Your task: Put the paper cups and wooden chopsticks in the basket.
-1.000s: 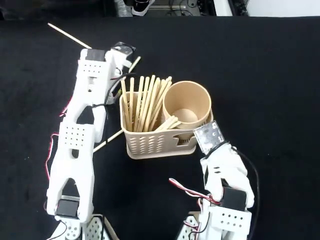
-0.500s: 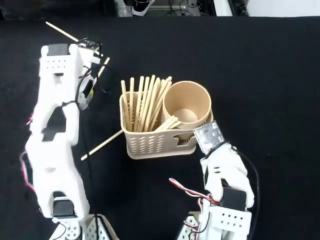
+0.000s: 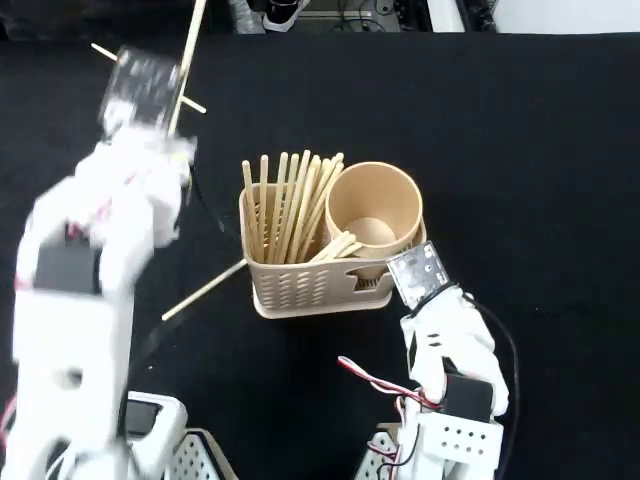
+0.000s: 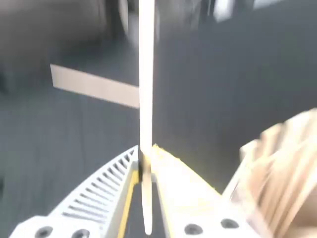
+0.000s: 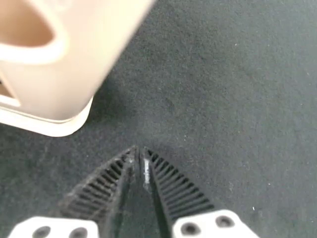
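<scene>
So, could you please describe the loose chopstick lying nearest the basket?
Find the slotted basket mid-table, full of chopsticks. On the black table left of it in the high view lies one slanted chopstick, the only loose one reaching the basket.

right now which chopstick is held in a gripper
The chopstick clamped in the left gripper; the two loose chopsticks outside the basket lie flat on the table.

The left arm (image 3: pixel 90 250) stands high, jaws pinching a chopstick (image 4: pixel 146 74) that juts past their tips, while the right arm (image 3: pixel 450 345) sits low, jaws pressed together.
</scene>
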### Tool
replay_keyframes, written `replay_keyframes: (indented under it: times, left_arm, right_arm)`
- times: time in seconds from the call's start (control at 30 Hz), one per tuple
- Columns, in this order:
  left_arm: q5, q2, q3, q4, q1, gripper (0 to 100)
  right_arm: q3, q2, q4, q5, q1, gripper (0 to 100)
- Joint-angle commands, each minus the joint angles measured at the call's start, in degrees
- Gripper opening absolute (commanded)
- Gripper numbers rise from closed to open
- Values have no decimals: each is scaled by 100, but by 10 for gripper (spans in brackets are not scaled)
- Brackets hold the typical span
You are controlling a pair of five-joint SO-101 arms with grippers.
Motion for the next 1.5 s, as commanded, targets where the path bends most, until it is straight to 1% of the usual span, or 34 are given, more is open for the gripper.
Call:
replay_keyframes:
  times: [0.0,0.13,0.2,0.23,0.3,0.37,0.43,0.6,0.7,0.77,0.87,0.93,1.07,1.2,1.3,1.37,1.47]
  left_arm:
    - [598,-2233,1692,-1890,602,29]
    - [1248,-3288,2791,-3393,892,29]
    - [1662,-3648,3169,-3903,1200,29]
    - [1873,-3789,3310,-4000,1411,29]
    - [2154,-4026,3538,-3921,1903,29]
    - [2207,-4202,3758,-3692,2404,29]
    - [2207,-4290,3969,-3508,2703,29]
    - [2207,-4316,4532,-3464,2730,30]
    - [2207,-4299,4760,-3464,2624,36]
    - [2207,-4299,4822,-3402,2615,92]
    - [2251,-4290,4664,-2936,2475,184]
    - [2251,-4299,4479,-2760,2387,188]
    - [2251,-4281,3846,-2479,1991,190]
    - [2251,-4193,3240,-2488,1411,189]
    - [2251,-3481,2633,-2435,725,188]
    - [2268,-2629,2202,-2356,286,188]
    - [2514,-1116,1473,-2189,-233,188]
  right_arm:
    - [-13,-242,18,44,-44,12]
    - [-13,-242,18,44,-53,12]
    - [-13,-242,18,44,-53,12]
    - [-13,-242,18,44,-53,12]
    - [-13,-242,18,35,-53,12]
    - [-13,-242,18,35,-44,12]
    - [-13,-242,18,35,-44,12]
    - [-13,-242,9,35,-44,12]
    - [-13,-242,9,35,-35,12]
    - [-13,-242,9,35,-35,12]
    - [-13,-242,9,35,-35,12]
    - [-13,-242,9,35,-35,12]
    - [-13,-242,9,35,-35,12]
    - [-13,-242,9,35,-35,12]
    - [-13,-242,9,35,-35,12]
    - [-13,-242,9,35,-44,12]
    - [-13,-242,9,35,-44,12]
